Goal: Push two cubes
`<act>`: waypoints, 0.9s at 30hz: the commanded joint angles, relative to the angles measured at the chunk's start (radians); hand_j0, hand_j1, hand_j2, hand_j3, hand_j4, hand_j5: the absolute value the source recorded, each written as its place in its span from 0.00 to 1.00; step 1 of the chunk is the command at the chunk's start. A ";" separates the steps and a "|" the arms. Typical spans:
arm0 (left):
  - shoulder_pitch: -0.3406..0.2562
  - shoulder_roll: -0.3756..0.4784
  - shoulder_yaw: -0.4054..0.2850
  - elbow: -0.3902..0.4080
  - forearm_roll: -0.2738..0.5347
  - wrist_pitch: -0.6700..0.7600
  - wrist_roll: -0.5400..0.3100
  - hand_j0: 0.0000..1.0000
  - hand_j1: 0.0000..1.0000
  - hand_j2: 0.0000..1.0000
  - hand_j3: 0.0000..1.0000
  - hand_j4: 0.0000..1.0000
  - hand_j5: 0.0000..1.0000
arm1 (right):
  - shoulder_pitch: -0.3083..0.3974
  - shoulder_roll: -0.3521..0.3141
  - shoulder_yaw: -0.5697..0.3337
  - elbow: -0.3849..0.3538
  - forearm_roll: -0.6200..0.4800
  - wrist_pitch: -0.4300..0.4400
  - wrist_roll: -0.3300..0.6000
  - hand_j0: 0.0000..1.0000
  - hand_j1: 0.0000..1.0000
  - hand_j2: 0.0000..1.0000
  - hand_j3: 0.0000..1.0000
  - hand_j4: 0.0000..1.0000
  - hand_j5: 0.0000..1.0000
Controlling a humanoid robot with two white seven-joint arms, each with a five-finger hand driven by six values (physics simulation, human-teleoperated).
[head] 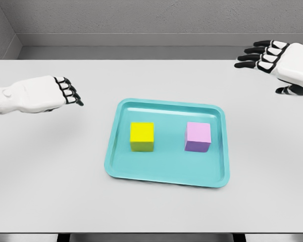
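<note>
Two cubes sit apart in a teal tray [120, 151] on your bench [50, 176].
Yellow cube [142, 136] left, pink cube [198, 136] right; your left hand [45, 94] and right hand [280, 59] hover relaxed, empty, well clear.

A pale grey table [50, 176] fills most of the view, its near edge running along the bottom of the picture. A teal tray [164, 176] with a raised rim and rounded corners lies flat on it, a little right of the middle and slightly turned against the table's edges. Behind the table's far edge stands a grey wall [141, 17], with a darker strip at its foot.
</note>
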 commanded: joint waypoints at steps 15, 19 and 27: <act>-0.035 -0.040 -0.111 -0.015 0.005 0.002 -0.002 0.83 0.83 0.83 0.83 0.83 0.83 | -0.399 0.176 0.491 0.001 0.055 0.001 0.286 1.00 1.00 1.00 1.00 1.00 1.00; -0.032 -0.013 -0.110 -0.048 0.025 0.002 0.000 0.83 0.83 0.83 0.83 0.83 0.83 | -0.397 0.173 0.463 0.007 0.039 0.001 0.286 1.00 1.00 1.00 1.00 1.00 1.00; -0.011 0.007 -0.111 -0.065 0.037 0.002 0.000 0.83 0.83 0.83 0.83 0.83 0.83 | -0.400 0.195 0.489 0.024 -0.182 0.001 0.286 0.99 0.99 0.99 0.99 0.99 0.99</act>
